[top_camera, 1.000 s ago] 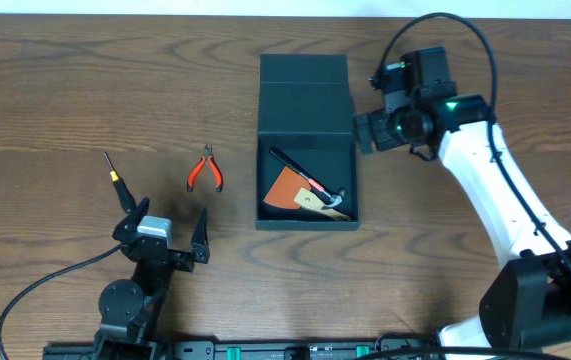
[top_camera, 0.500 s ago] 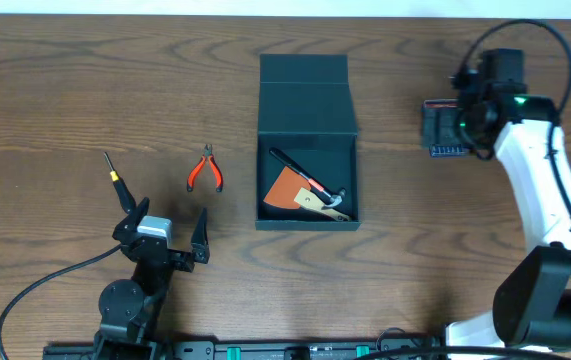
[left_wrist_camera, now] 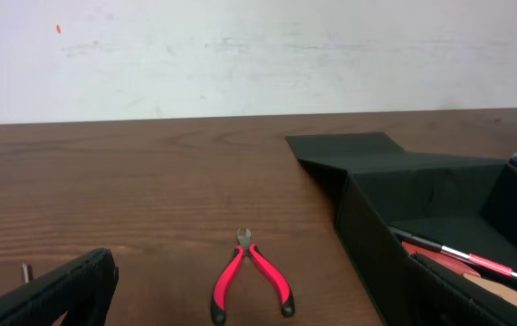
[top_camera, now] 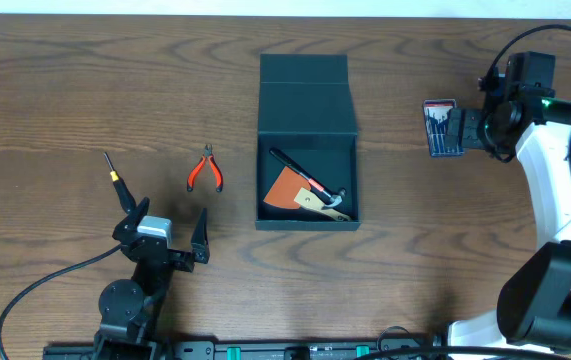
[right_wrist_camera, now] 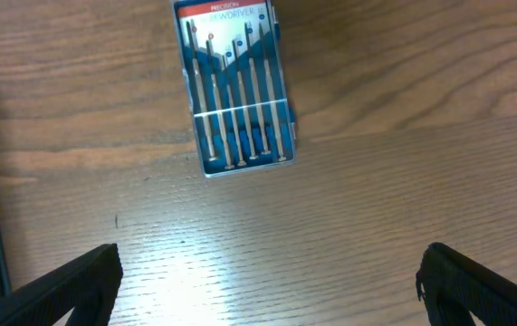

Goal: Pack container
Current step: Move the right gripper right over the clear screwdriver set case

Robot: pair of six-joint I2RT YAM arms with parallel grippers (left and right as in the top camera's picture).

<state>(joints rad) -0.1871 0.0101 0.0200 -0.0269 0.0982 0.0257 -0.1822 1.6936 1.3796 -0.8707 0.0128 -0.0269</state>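
The dark teal container (top_camera: 305,215) stands mid-table with its flap lid (top_camera: 304,95) laid open toward the back. Inside lie an orange piece, a small hammer (top_camera: 327,200) with a slim black-and-red handle and a beige piece. In the left wrist view the container (left_wrist_camera: 394,231) fills the right side. A clear case of precision screwdrivers (top_camera: 440,128) lies to the right of the box. My right gripper (top_camera: 463,130) hovers open just beside it; the case (right_wrist_camera: 235,91) lies ahead of the spread fingers (right_wrist_camera: 68,290). My left gripper (top_camera: 168,224) rests open near the front left.
Red-handled pliers (top_camera: 205,170) lie left of the box, straight ahead of the left gripper (left_wrist_camera: 249,282). A thin black screwdriver with a yellow band (top_camera: 115,178) lies further left. Bare wood separates these items.
My right arm has swung from the container's right wall out to the right, uncovering the screwdriver case. The left arm has stayed still.
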